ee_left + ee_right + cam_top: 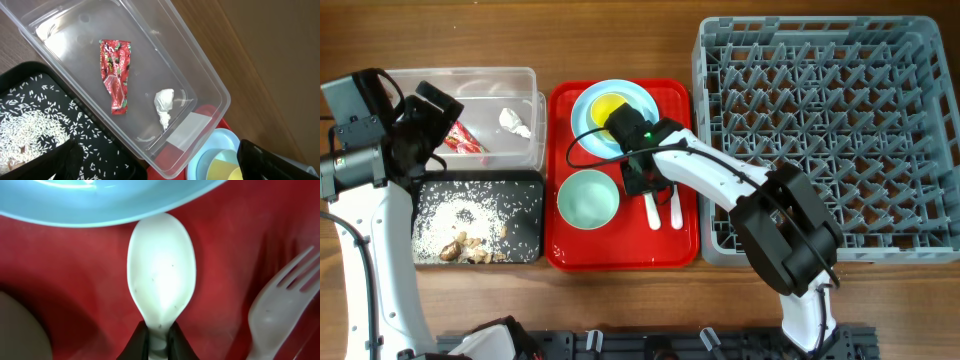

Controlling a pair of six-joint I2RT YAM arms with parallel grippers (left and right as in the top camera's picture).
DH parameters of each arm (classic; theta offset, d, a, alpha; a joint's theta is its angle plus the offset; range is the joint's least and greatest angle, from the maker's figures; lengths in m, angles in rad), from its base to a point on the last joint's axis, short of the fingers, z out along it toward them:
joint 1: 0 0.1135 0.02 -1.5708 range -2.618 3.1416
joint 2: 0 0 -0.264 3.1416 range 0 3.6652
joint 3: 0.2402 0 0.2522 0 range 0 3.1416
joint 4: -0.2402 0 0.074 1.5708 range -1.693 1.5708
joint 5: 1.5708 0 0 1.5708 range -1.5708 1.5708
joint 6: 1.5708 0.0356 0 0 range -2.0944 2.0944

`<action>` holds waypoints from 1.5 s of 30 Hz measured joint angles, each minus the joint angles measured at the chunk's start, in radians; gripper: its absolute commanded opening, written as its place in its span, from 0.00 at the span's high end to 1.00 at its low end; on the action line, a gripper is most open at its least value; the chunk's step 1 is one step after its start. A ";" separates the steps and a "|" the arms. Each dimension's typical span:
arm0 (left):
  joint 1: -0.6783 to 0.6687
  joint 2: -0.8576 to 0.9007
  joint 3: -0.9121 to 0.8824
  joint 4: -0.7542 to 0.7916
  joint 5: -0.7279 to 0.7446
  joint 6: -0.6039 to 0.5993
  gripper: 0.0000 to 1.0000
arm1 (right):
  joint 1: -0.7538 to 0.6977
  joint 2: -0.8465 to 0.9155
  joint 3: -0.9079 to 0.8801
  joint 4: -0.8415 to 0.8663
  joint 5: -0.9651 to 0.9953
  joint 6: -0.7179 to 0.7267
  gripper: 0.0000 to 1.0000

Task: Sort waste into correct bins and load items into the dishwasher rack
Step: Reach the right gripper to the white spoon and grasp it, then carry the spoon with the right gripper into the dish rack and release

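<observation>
My right gripper [158,340] is shut on the neck of the white plastic spoon [161,270], low over the red tray [570,250]. The white fork [280,310] lies to its right. The large light-blue plate [592,105] holds a small light-blue bowl and the yellow cup [607,108]. The pale green bowl [587,198] sits on the tray's front left. My left gripper [165,170] is open over the clear tub [210,85], which holds the red wrapper [115,75] and the white tissue [164,106]. Rice and brown bits lie in the black tray [525,190].
The grey dishwasher rack [830,140] stands at the right, beside the red tray. The right arm reaches across its front left corner. The clear tub and black tray sit one behind the other at the left.
</observation>
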 measured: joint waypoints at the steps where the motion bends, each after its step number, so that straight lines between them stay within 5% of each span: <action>1: 0.000 0.000 0.000 0.000 0.000 0.000 0.00 | 0.000 0.000 0.000 -0.003 -0.008 0.002 0.95; 11: 0.000 0.000 0.000 0.000 0.000 0.000 0.00 | -0.044 -0.098 0.208 -0.362 -0.008 0.012 0.96; 17: 0.000 0.000 0.000 0.000 0.000 0.000 0.00 | -0.187 -0.287 0.228 -0.368 0.165 -0.013 0.95; 32: 0.000 0.000 0.000 0.000 0.000 0.000 0.00 | -0.543 -0.298 0.196 -0.393 0.169 -0.244 0.96; 39: 0.000 0.000 0.000 0.000 0.000 0.000 0.00 | -0.584 -0.298 0.075 -0.273 0.171 -0.389 0.95; 45: 0.000 0.000 0.000 0.000 0.000 0.000 0.00 | -0.585 -0.298 0.046 -0.250 0.172 -0.473 0.85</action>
